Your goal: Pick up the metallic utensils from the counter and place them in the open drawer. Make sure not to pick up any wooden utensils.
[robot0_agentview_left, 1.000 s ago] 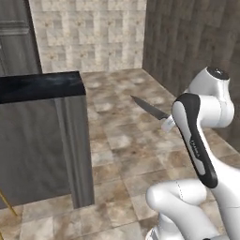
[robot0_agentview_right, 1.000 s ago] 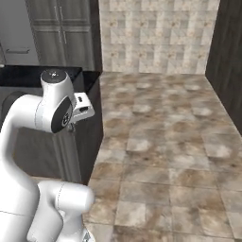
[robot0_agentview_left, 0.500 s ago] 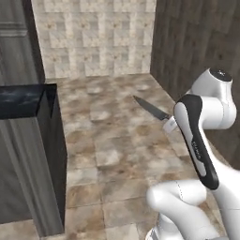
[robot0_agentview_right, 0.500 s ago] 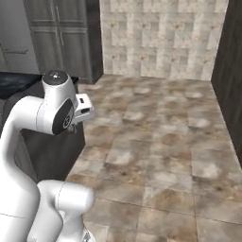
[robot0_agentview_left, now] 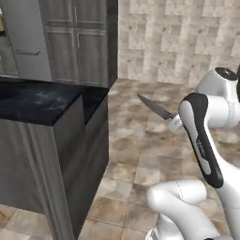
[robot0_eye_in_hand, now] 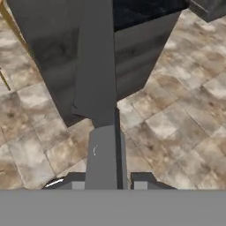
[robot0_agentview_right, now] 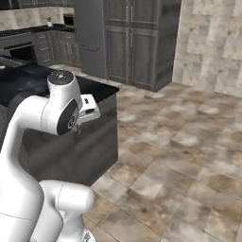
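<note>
My gripper [robot0_agentview_left: 175, 123] is shut on a metallic utensil [robot0_agentview_left: 154, 107], a slim grey blade that points up and left from the hand, over the floor. In the hand view the same utensil [robot0_eye_in_hand: 99, 79] runs up the middle from between the fingertips [robot0_eye_in_hand: 76, 181], and the gripper [robot0_eye_in_hand: 108, 180] is clamped on its handle. The counter [robot0_agentview_left: 42, 101] has a glossy black marbled top over a grey wood-grain front and stands to my left, apart from the hand. Its corner [robot0_eye_in_hand: 145, 39] lies beyond the blade. The open drawer and the wooden utensils are out of view.
Tall grey cabinets [robot0_agentview_left: 77, 42] stand behind the counter, and more of them [robot0_agentview_right: 137, 42] line the back wall. Stone-tiled floor [robot0_agentview_right: 189, 156] spreads out to the right. A thin tan-yellow rod [robot0_eye_in_hand: 12, 27] crosses the hand view's upper left.
The whole picture has shifted, so the camera has moved: the counter's end looms nearer and tall cabinets have come into view. The arm holds its pose, still gripping the utensil.
</note>
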Controlling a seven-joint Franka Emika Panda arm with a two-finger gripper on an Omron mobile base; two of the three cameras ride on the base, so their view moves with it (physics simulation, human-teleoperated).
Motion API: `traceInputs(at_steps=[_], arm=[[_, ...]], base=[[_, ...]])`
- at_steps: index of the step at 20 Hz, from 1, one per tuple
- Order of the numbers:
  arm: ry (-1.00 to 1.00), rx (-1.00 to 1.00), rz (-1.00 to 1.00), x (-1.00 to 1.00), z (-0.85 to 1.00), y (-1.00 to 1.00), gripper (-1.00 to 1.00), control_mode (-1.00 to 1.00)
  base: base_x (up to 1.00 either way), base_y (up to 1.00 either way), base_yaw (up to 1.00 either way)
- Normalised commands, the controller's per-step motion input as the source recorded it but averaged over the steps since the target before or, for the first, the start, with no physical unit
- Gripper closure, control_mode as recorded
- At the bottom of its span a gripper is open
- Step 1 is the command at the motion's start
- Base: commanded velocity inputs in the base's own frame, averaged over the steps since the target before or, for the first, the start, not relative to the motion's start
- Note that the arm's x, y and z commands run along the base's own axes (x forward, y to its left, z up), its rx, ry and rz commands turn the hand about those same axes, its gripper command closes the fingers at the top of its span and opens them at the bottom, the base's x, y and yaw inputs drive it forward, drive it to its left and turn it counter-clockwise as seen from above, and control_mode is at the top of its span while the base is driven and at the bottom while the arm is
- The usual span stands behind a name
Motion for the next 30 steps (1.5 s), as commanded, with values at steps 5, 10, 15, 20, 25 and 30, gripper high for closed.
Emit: traceInputs(at_steps=[5,10,15,20,25,30], arm=[[0.00,0.00,0.00,0.00,0.00,0.00,1.00,1.00],[0.00,0.00,0.00,0.00,0.00,0.00,1.00,1.00],[0.00,0.00,0.00,0.00,0.00,0.00,1.00,1.00],[0.00,0.00,0.00,0.00,0.00,0.00,1.00,1.00],[0.00,0.00,0.00,0.00,0.00,0.00,1.00,1.00],[0.00,0.00,0.00,0.00,0.00,0.00,1.00,1.00]], base=[[0.73,-0.20,0.85],[0.39,-0.22,0.91],[0.01,-0.43,0.89],[-0.02,-0.78,0.76],[-0.47,-1.00,0.49],[-0.86,-1.00,0.39]])
